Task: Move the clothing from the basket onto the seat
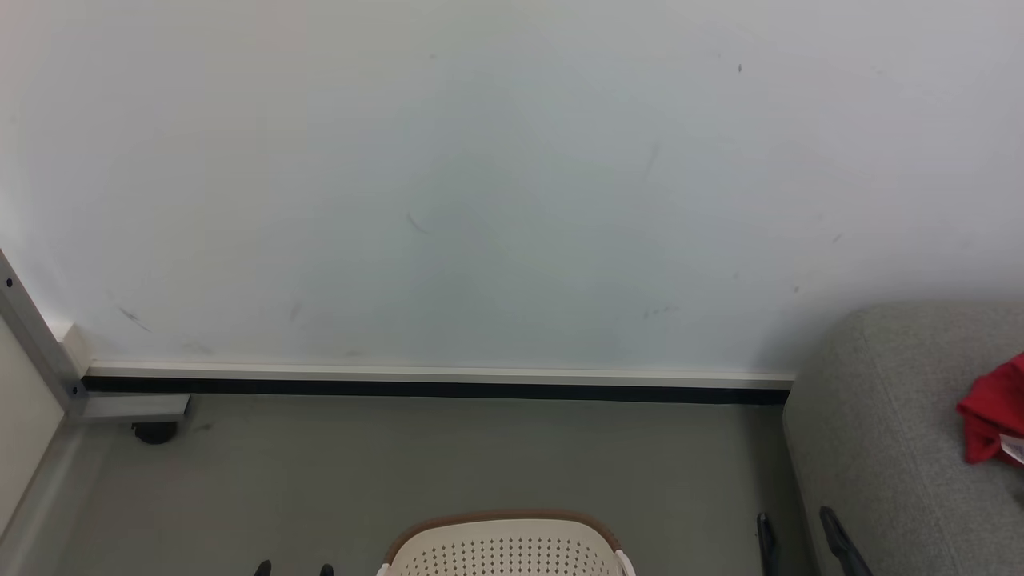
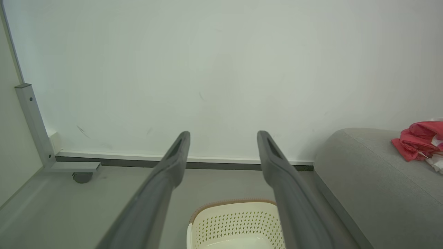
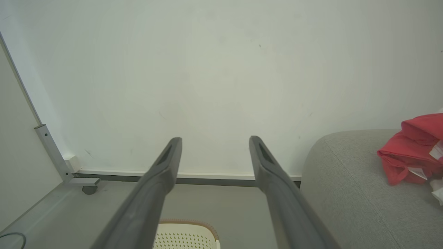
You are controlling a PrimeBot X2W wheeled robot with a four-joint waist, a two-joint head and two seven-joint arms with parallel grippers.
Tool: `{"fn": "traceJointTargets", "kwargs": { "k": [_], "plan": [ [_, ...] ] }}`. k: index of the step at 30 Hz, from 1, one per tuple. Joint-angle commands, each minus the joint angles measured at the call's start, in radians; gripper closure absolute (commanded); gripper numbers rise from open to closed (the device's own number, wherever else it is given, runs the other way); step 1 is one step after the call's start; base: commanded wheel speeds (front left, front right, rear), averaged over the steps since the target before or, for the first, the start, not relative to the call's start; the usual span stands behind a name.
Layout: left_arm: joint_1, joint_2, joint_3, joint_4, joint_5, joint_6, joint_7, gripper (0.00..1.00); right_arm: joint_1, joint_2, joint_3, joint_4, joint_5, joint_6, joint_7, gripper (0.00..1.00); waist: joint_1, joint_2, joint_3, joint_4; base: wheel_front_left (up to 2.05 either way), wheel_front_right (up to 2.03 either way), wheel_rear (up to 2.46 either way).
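Illegible labels (image 3: 417, 173) on clothing (image 3: 405, 155)

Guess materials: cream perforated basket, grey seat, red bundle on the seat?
Cream-white perforated basket: looks like moulded plastic, smooth matt, regular hole rows, brown ribbed rim. Grey rounded seat: coarse woven upholstery, weave texture and seam visible. Red clothing bundle: soft fabric, crumpled folds, white label; fibre unclear.
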Motion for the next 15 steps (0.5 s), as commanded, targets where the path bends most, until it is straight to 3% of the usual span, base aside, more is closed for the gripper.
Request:
{"fn": "traceJointTargets", "kwargs": {
  "k": [1, 15],
  "plan": [
    [0.005, -0.002, 0.008, 0.003, 0.01, -0.005, -0.004, 0.0, 0.004, 0.003, 0.001, -0.002, -0.002, -0.001, -0.001, 0.0, -0.0001, 0.0, 0.0, 0.0, 0.0, 0.0, 0.0],
    [0.005, -0.029, 0.031, 0.017, 0.031, -0.035, -0.004, 0.0, -0.002, 0.007, 0.002, 0.004, -0.007, -0.001, -0.001, 0.0, -0.0001, 0.0, 0.012, -0.008, 0.0, 0.0, 0.0]
  ]
}}
